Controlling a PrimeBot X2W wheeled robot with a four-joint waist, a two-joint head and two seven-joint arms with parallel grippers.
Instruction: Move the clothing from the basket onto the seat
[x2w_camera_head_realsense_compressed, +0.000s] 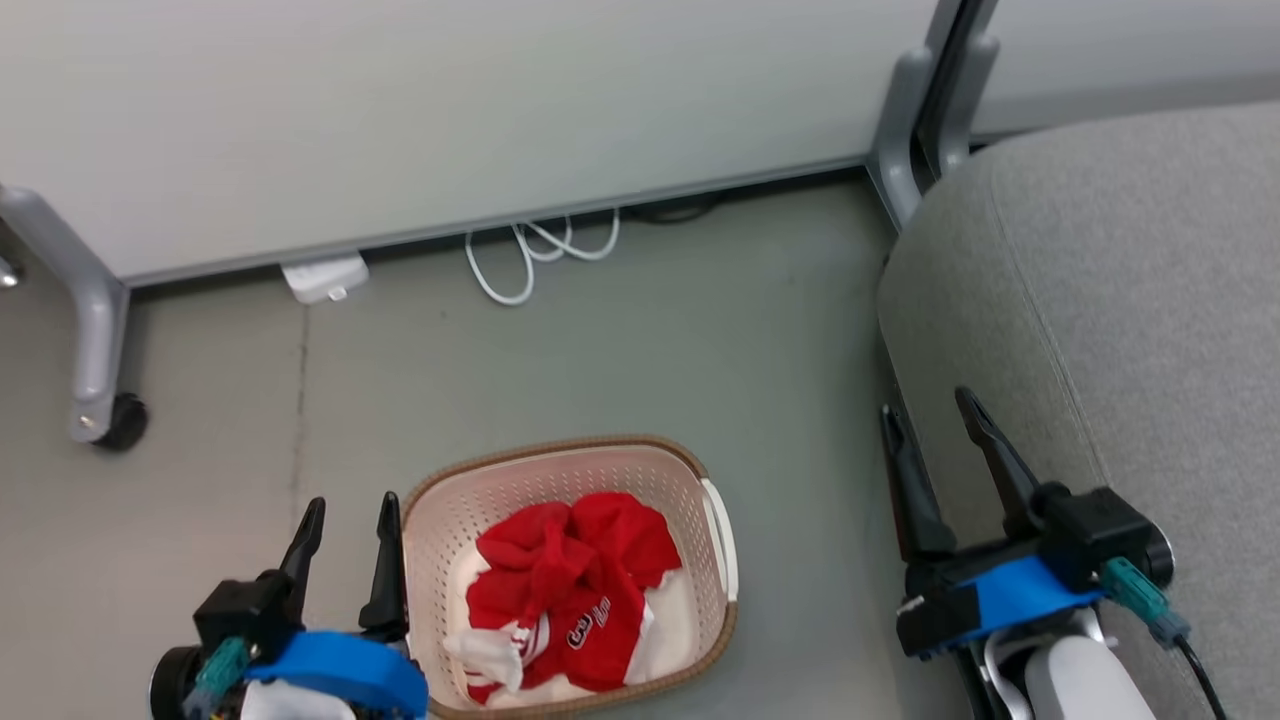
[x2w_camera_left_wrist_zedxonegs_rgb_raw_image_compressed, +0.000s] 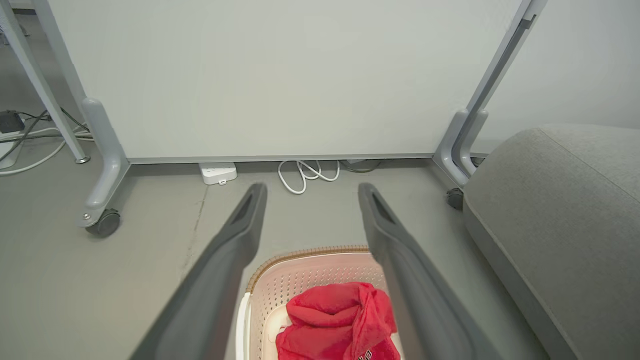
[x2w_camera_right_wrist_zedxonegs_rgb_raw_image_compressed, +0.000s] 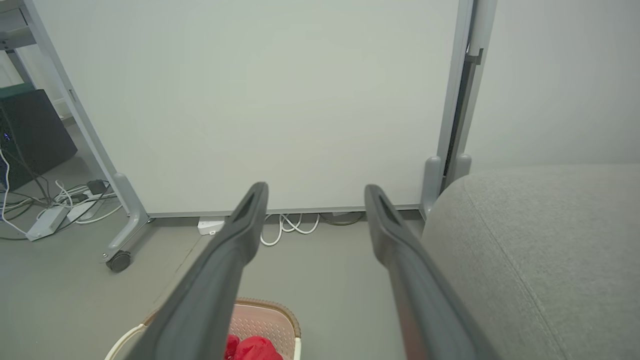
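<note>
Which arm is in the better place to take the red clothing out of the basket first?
Left. The left gripper, jaws open, hovers at the rim of the basket, close to the clothing. The right gripper, also open, is by the edge of the seat, farther from the basket.

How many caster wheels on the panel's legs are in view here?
2. One caster sits under the left leg of the panel; the other is under its right leg, close beside the seat. Any behind the panel would be hidden.
</note>
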